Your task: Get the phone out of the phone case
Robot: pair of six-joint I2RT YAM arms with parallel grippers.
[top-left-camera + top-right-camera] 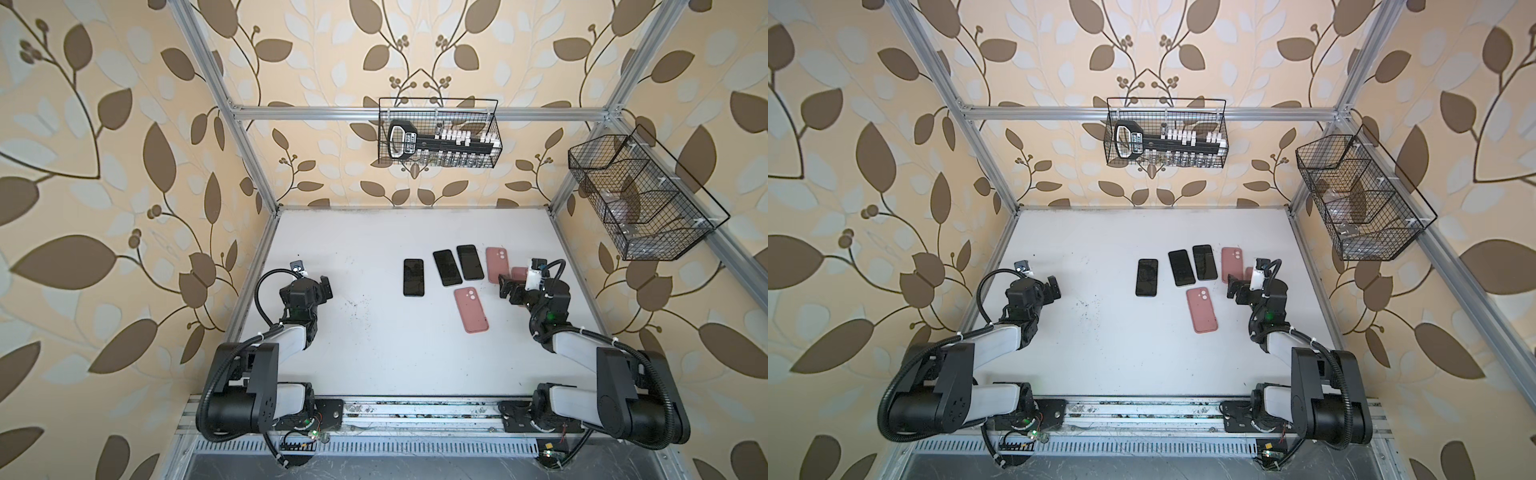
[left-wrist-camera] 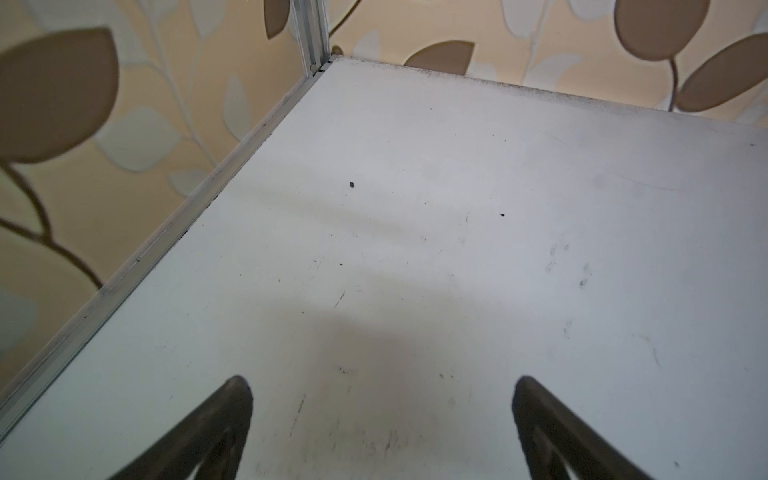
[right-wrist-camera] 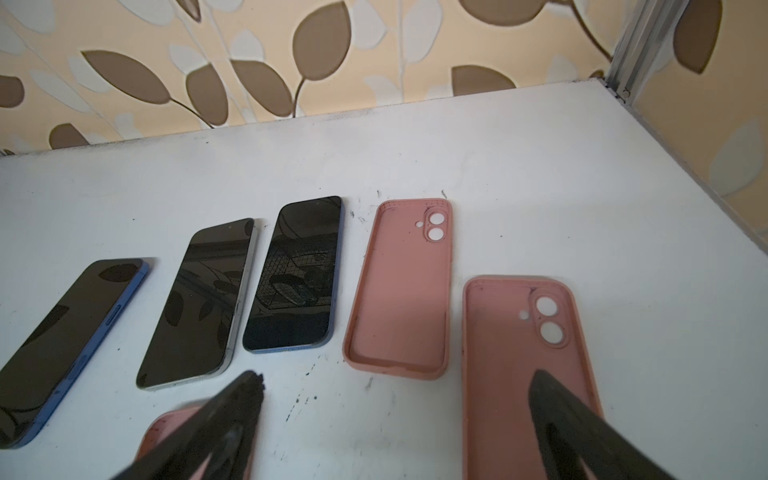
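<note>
Likely step: finishing; three bare phones (image 3: 199, 303) lie face-up on the bench (image 3: 540, 166), beside the pink cases (image 3: 399, 291)
Left claw (image 2: 382, 382): spread, empty
Right claw (image 3: 395, 377): spread, empty, by the cases
Next: nothing left to take out; the cases are empty

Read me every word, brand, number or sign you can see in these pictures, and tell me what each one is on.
No text here can be read.
The label on the black tool in the back wire basket is too small and blurred to read.
The phones and pink cases show no print.
</note>
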